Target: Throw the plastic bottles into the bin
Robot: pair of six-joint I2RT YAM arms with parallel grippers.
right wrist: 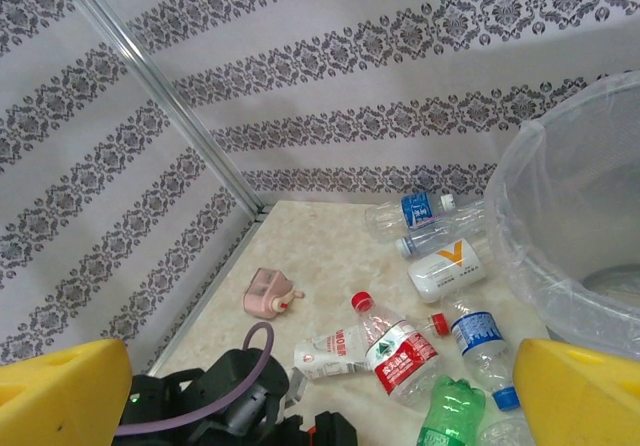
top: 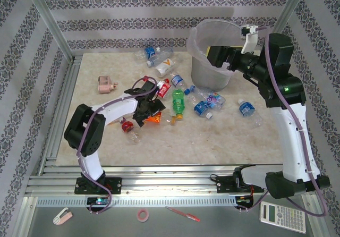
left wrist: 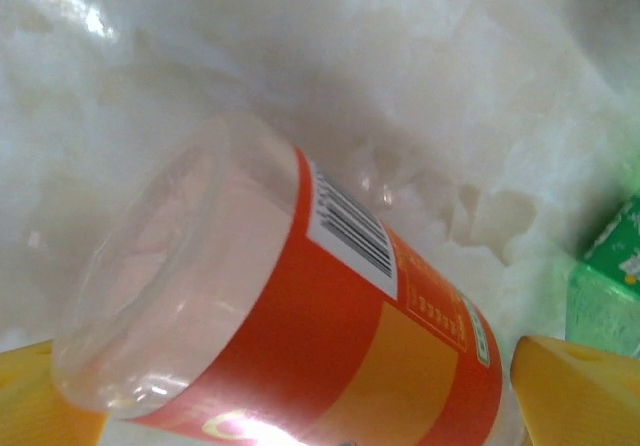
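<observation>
From the top camera I count roughly eleven plastic bottles [top: 178, 101] lying on the table [top: 212, 141], all outside the one bin [top: 212, 77]. My left gripper [top: 150, 111] stands wide astride an orange-labelled bottle [left wrist: 350, 346], and its wrist camera gives me a barcode [left wrist: 350, 231] too fine to see from above. My right gripper [top: 212, 55] hangs wide and empty over the bin's rim, and its wrist camera shows an orange V on a white-labelled bottle [right wrist: 445, 266].

My left wrist camera cuts the clear plastic bottle with the orange label [left wrist: 300, 336] off at the bottom edge, cap end lost. A green-labelled bottle [left wrist: 612, 276] at the right edge is a blur. From above, my left gripper [top: 149, 112] covers only part of that orange bottle. The round translucent grey bin [right wrist: 560, 196] runs off my right wrist view's right edge.
</observation>
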